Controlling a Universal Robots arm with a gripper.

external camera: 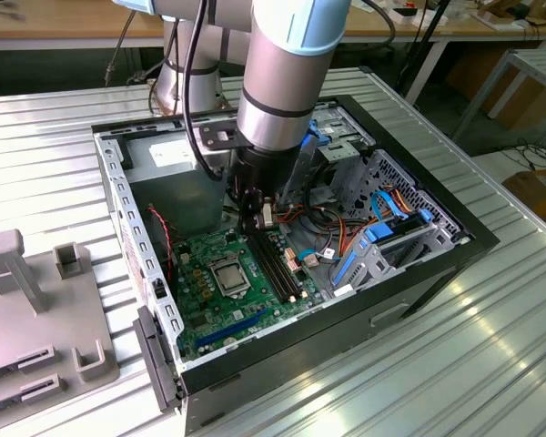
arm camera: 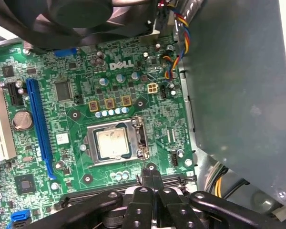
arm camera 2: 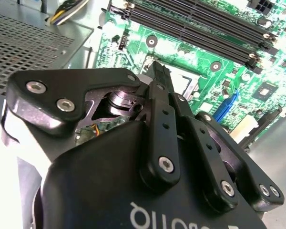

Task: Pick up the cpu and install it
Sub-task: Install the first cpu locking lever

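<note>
One risk I see: my gripper (arm camera: 151, 168), closed and empty, could scrape the seated cpu (arm camera: 112, 143).

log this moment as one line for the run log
cpu: seated in socket on motherboard | gripper: jaws shut, empty, beside socket

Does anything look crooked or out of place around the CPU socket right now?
Nothing stands out. The cpu lies flat and square in the socket frame on the motherboard. The gripper, fingers together and holding nothing, sits beside the socket over the memory slots.
</note>
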